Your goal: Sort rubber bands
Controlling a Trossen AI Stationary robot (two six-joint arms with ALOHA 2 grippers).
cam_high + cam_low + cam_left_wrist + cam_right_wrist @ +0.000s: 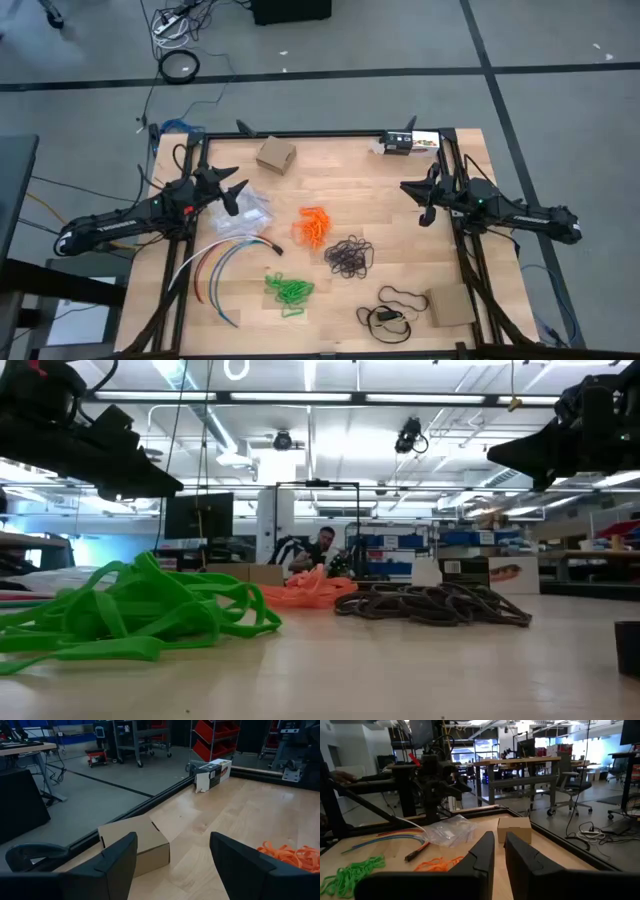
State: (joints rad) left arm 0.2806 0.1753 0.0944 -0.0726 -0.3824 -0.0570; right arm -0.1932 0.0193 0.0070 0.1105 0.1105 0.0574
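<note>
Table [400,220]: green rubber bands [120,615] lie apart from orange heap [305,590].

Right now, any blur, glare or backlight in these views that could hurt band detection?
Low view: green bands up close look soft, ceiling lights bright behind, both arms in silhouette. Left wrist view: sheen on the table, orange bands cut by the frame edge. High view: even light, soft shadows only.

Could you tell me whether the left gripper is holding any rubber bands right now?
No, the left gripper is open and empty above the table, near a small cardboard box.
</note>
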